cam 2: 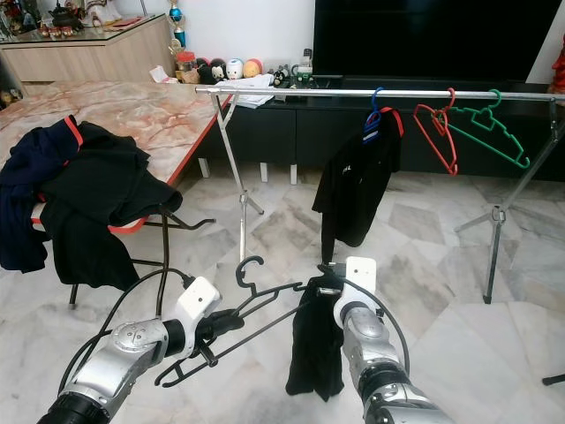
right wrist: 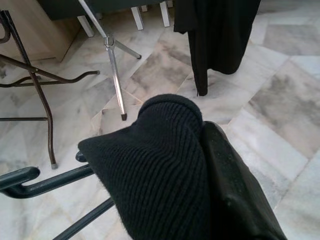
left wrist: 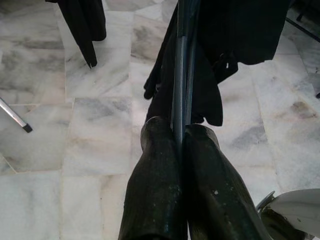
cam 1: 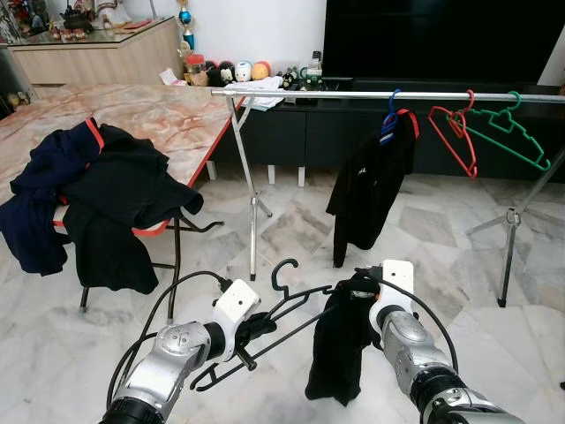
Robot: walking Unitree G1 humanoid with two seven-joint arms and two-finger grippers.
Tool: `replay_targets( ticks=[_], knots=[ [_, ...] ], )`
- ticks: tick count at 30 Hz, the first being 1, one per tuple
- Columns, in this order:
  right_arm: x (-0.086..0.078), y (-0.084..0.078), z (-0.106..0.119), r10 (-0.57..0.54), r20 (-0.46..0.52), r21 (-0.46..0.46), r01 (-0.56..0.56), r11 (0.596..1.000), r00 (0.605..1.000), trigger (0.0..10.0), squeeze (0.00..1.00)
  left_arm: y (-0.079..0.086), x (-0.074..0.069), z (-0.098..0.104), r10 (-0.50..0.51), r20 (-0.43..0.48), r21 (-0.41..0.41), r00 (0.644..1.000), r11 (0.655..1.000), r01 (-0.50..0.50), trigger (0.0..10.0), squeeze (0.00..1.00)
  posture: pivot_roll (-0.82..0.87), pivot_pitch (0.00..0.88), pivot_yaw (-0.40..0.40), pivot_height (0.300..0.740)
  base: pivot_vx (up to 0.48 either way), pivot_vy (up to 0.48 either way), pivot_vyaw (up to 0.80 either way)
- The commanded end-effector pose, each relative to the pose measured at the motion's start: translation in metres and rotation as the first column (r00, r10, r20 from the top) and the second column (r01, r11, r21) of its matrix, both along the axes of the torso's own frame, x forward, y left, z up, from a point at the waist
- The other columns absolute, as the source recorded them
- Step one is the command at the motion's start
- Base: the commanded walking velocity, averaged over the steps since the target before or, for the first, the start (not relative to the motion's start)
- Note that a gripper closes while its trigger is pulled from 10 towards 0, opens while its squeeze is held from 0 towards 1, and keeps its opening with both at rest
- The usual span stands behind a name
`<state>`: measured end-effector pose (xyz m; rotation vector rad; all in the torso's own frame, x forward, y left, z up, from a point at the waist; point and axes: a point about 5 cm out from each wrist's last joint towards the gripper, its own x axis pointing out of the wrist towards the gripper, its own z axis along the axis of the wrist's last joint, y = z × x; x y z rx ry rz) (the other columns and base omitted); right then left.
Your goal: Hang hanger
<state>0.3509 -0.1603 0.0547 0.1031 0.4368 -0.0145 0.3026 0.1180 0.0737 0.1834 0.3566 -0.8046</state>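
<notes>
A black hanger (cam 1: 282, 311) lies tilted low in front of me, its hook pointing up toward the rail. My left gripper (cam 1: 258, 329) is shut on the hanger's upper sloping arm; in the left wrist view both fingers (left wrist: 160, 180) pinch the grey bar (left wrist: 179, 75). My right gripper (cam 1: 362, 287) is shut on a black garment (cam 1: 340, 349) that droops from the hanger's right end; ribbed cloth (right wrist: 155, 165) covers its fingers. Beyond stands a silver clothes rail (cam 1: 371, 92) with a hung black shirt (cam 1: 371, 181) on a blue hanger, a red hanger (cam 1: 455, 137) and a green hanger (cam 1: 512, 132).
A marble-top table (cam 1: 132, 115) at the left carries a heap of dark clothes (cam 1: 97, 199). The rail's legs (cam 1: 254, 208) stand on the marble floor. A black TV cabinet (cam 1: 353, 132) with small figures is behind the rail.
</notes>
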Motion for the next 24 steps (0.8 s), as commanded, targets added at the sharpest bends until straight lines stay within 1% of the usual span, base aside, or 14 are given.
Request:
replay_targets(
  ticks=[1,2,4,5,6,8,10,12,15,16,18,19,23,24],
  knots=[
    [0.001,0.004,0.002,0.020,0.005,0.016,-0.020,1.000,1.000,10.0,0.00,0.007,0.005,0.005,0.035,0.021,0.007,0.999,0.999,-0.035,10.0,0.00,0.05,0.023,0.023,0.740,0.000,0.000,0.00],
    [0.001,0.004,0.002,0.020,0.005,0.016,-0.020,1.000,1.000,10.0,0.00,0.007,0.005,0.005,0.035,0.021,0.007,0.999,0.999,-0.035,10.0,0.00,0.05,0.023,0.023,0.740,0.000,0.000,0.00],
    [0.002,0.011,0.002,0.047,-0.006,0.074,-0.047,0.996,0.999,10.0,0.00,0.006,0.005,0.004,0.035,0.020,0.011,0.999,0.999,-0.035,10.0,0.00,0.05,0.024,0.024,0.740,0.000,0.000,0.00],
    [0.001,0.016,0.001,0.061,-0.022,0.148,-0.057,0.987,0.998,10.0,0.00,0.006,0.005,0.003,0.034,0.020,0.010,0.999,0.999,-0.034,10.0,0.00,0.05,0.024,0.024,0.740,0.000,0.000,0.00],
    [0.001,0.016,0.001,0.061,-0.022,0.148,-0.057,0.987,0.998,10.0,0.00,0.006,0.005,0.003,0.034,0.020,0.010,0.999,0.999,-0.034,10.0,0.00,0.05,0.024,0.024,0.740,0.000,0.000,0.00],
    [0.001,0.023,0.001,0.084,-0.027,0.243,-0.075,0.967,0.996,10.0,0.00,0.005,0.005,0.003,0.031,0.020,0.007,0.999,0.999,-0.031,10.0,0.00,0.05,0.024,0.025,0.740,0.000,0.000,0.00],
    [0.000,0.026,0.001,0.117,-0.014,0.244,-0.110,0.963,0.993,10.0,0.00,0.005,0.005,0.003,0.030,0.020,0.005,0.999,1.000,-0.030,10.0,0.00,0.05,0.024,0.025,0.740,0.000,0.000,0.00],
    [-0.002,0.035,0.002,0.233,0.029,0.205,-0.234,0.950,0.972,10.0,0.00,0.005,0.006,0.004,0.030,0.019,0.003,0.999,1.000,-0.030,10.0,0.00,0.05,0.024,0.025,0.740,0.000,0.000,0.00],
    [-0.004,0.041,0.005,0.332,0.069,0.153,-0.339,0.928,0.941,10.0,0.00,0.005,0.006,0.004,0.026,0.018,0.000,0.999,1.000,-0.026,10.0,0.00,0.04,0.026,0.027,0.740,0.000,0.000,0.00],
    [-0.005,0.044,0.008,0.373,0.094,0.146,-0.384,0.912,0.923,10.0,0.00,0.005,0.005,0.005,0.020,0.017,-0.004,1.000,1.000,-0.020,10.0,0.00,0.04,0.027,0.027,0.740,0.000,0.000,0.00],
    [-0.005,0.046,0.020,0.458,0.190,0.109,-0.482,0.869,0.868,10.0,0.00,0.005,0.005,0.005,0.007,0.013,-0.011,1.000,1.000,-0.007,10.0,0.00,0.04,0.027,0.028,0.740,0.000,0.000,0.00],
    [-0.005,0.046,0.020,0.458,0.190,0.109,-0.482,0.869,0.868,10.0,0.00,0.005,0.005,0.005,0.007,0.013,-0.011,1.000,1.000,-0.007,10.0,0.00,0.04,0.027,0.028,0.740,0.000,0.000,0.00],
    [-0.004,0.043,0.034,0.492,0.261,0.095,-0.530,0.843,0.830,10.0,0.00,0.004,0.005,0.004,0.006,0.011,-0.011,1.000,1.000,-0.006,10.0,0.00,0.04,0.027,0.027,0.740,0.000,0.000,0.00],
    [-0.004,0.042,0.035,0.492,0.265,0.099,-0.531,0.841,0.829,10.0,0.00,0.004,0.005,0.004,0.006,0.010,-0.012,1.000,1.000,-0.006,10.0,0.00,0.04,0.027,0.027,0.740,0.000,0.000,0.00]
  ],
)
